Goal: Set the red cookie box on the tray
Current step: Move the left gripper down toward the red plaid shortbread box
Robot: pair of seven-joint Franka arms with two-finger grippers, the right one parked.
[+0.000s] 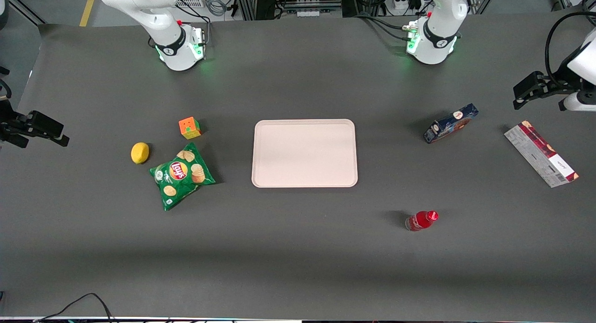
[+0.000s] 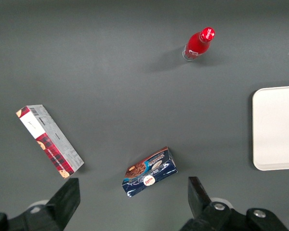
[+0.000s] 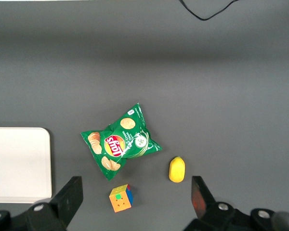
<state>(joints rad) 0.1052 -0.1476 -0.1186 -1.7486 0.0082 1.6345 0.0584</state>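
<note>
Hovering high above the working arm's end of the table, my gripper (image 2: pixel 131 202) has its fingers (image 2: pixel 198 193) spread wide and holds nothing. From the wrist camera I look straight down between them onto the grey table (image 1: pixel 298 248).

I see the red cookie box (image 2: pixel 49 140) lying flat, off to one side of the gap between the fingers and just outside one fingertip, well apart from the gripper in height. From the front, the red cookie box (image 1: pixel 541 153) sits close to the table's edge at the working arm's end, at a slant, its grey-white printed panel and white label patch facing up, with a strip of red tartan along one long side.

A dark blue cookie box (image 1: pixel 450 123) lies between it and the tray (image 1: pixel 304 125), farther from the front camera than the red box; on the wrist camera it falls almost between my fingers. A small red bottle (image 1: pixel 421 220) stands nearer the front camera. The pale pink tray sits at the table's middle, bare, well apart from the red cookie box.
</note>
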